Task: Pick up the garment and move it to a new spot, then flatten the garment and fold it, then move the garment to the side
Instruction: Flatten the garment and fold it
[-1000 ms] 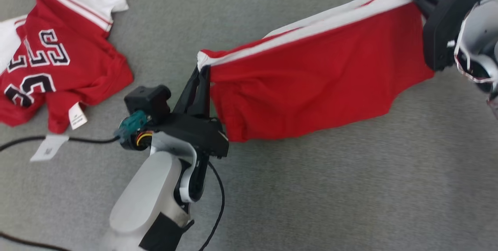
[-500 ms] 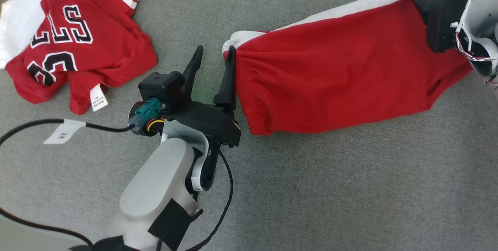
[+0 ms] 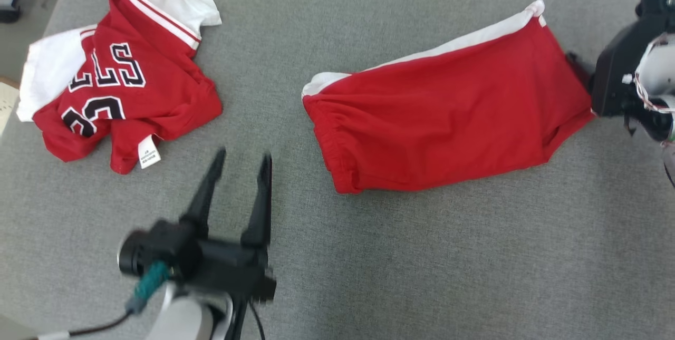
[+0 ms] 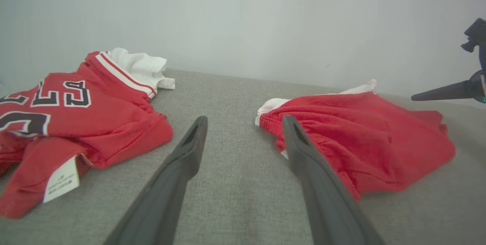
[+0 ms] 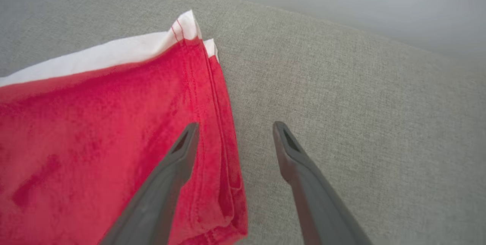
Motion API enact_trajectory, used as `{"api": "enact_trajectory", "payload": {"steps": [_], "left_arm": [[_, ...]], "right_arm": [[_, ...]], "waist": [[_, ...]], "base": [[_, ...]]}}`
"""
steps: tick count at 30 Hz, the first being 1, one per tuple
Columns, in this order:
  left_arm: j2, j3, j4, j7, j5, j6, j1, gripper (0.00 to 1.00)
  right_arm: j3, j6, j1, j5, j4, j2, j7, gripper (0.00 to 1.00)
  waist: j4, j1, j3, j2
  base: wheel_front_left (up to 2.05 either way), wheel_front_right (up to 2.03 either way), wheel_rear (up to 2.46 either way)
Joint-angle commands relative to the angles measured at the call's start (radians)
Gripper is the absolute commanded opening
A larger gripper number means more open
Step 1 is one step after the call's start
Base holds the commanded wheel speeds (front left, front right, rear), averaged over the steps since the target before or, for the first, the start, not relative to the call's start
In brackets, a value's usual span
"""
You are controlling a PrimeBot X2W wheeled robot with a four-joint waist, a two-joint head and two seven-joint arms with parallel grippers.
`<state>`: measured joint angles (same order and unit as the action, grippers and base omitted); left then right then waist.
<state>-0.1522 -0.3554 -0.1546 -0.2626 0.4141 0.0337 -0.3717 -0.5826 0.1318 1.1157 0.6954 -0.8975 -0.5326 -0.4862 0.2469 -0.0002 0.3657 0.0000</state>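
so, risk: right gripper [image 5: 233, 127] straddles the hem of the shorts [image 3: 448, 113]; a careless move away could snag it and drag the cloth askew.
risk two: creases by the waistband get folded in unless smoothed first.
risk three: jersey [image 3: 126, 103] lies near the left gripper [image 3: 243, 154]; a wrong reach grabs it.
left jaws: wide open, empty, over bare cushion [image 3: 369, 255], between jersey and shorts.
right jaws: wide open, gripping nothing; one finger over the hem, touching or not i cannot tell.
shorts: loose on the cushion, right of centre.
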Motion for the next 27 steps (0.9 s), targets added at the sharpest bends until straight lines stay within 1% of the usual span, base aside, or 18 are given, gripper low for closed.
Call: {"api": "enact_trajectory", "payload": {"steps": [1,5,11,15,18,20,21,22,24,25,27], "left_arm": [[-0.009,-0.004,-0.002,-0.003,-0.013,-0.014,0.042,1.0],[-0.019,-0.014,-0.026,-0.003,-0.022,-0.05,0.103,1.0],[-0.033,-0.041,-0.047,-0.003,-0.034,-0.084,0.128,1.0],[-0.043,-0.047,-0.053,0.005,-0.034,-0.082,0.125,1.0],[-0.048,-0.046,-0.054,0.007,-0.03,-0.079,0.126,1.0],[-0.051,-0.044,-0.052,0.012,-0.024,-0.077,0.129,1.0],[-0.053,-0.044,-0.051,0.012,-0.022,-0.076,0.132,1.0],[-0.053,-0.044,-0.051,0.012,-0.02,-0.076,0.135,1.0],[-0.053,-0.047,-0.051,0.013,-0.019,-0.076,0.14,1.0],[-0.052,-0.049,-0.051,0.015,-0.018,-0.077,0.143,1.0],[-0.051,-0.052,-0.05,0.014,-0.018,-0.076,0.145,1.0]], "right_arm": [[0.012,-0.002,-0.018,0.0,-0.016,0.008,-0.015,1.0],[0.045,-0.002,-0.04,-0.012,-0.056,0.026,-0.031,1.0],[0.083,-0.002,-0.013,-0.047,-0.131,0.045,-0.07,1.0],[0.096,-0.002,-0.016,-0.071,-0.204,0.084,-0.136,1.0],[0.087,0.002,-0.022,-0.078,-0.222,0.114,-0.187,1.0],[0.081,0.003,-0.027,-0.079,-0.218,0.12,-0.208,1.0],[0.076,0.003,-0.031,-0.082,-0.214,0.123,-0.215,0.85],[0.073,0.003,-0.036,-0.086,-0.212,0.123,-0.219,0.44],[0.058,0.003,-0.054,-0.091,-0.202,0.122,-0.233,0.18],[0.054,0.003,-0.062,-0.091,-0.196,0.118,-0.236,0.0],[0.052,0.003,-0.067,-0.09,-0.193,0.114,-0.241,0.0]], "waist": [[0.0,0.0002,-0.017,0.0],[0.018,0.0002,-0.008,0.0],[0.054,0.0002,0.019,0.0],[0.081,0.0002,0.021,0.0],[0.088,0.0002,0.021,0.0],[0.089,0.0002,0.022,0.0],[0.09,0.0002,0.022,0.0],[0.09,0.0002,0.022,0.0],[0.089,0.0002,0.02,0.0],[0.088,0.0002,0.018,0.0],[0.087,0.0002,0.017,0.0]], "base": [[0.0,0.0,0.0],[0.0,0.0,0.0],[0.0,0.0,0.0],[0.0,0.0,0.0],[0.0,0.0,0.0],[0.0,0.0,0.0],[0.0,0.0,0.0],[0.0,0.0,0.0],[0.0,0.0,0.0],[0.0,0.0,0.0],[0.0,0.0,0.0]]}}
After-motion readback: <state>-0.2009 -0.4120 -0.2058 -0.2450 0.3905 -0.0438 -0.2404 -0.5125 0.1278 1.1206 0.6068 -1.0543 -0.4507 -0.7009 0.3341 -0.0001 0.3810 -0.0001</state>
